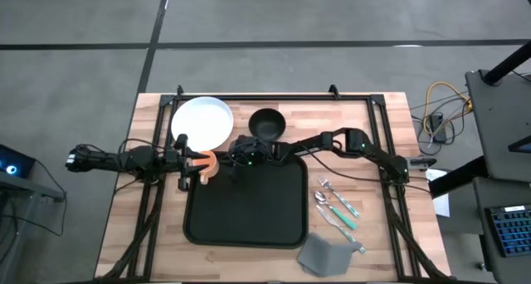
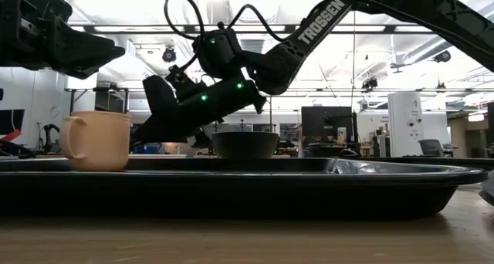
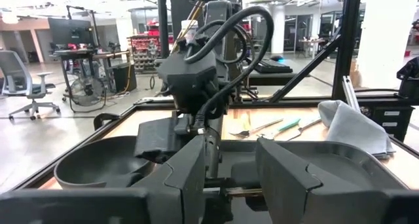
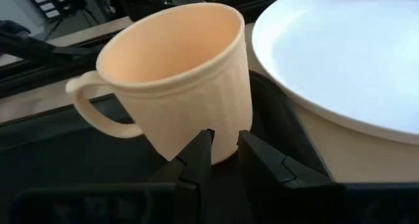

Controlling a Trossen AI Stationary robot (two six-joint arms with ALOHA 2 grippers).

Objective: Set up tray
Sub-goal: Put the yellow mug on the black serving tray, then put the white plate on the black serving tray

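One black tray (image 1: 249, 211), one white plate (image 1: 203, 121), one dark bowl (image 1: 266, 123), one peach mug (image 1: 206, 165), one grey cloth (image 1: 325, 255), three teal-handled utensils (image 1: 336, 209).

Black tray (image 1: 247, 209), flat, table center

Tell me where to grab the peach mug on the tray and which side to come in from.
Grip the mug by its rim wall, one finger inside and one outside, coming down from above. It stands upright with its mouth open on the tray. Its handle looks too narrow for the fingers. Take the rim's tray-centre side, away from the plate, probably with the right gripper, already beside it.
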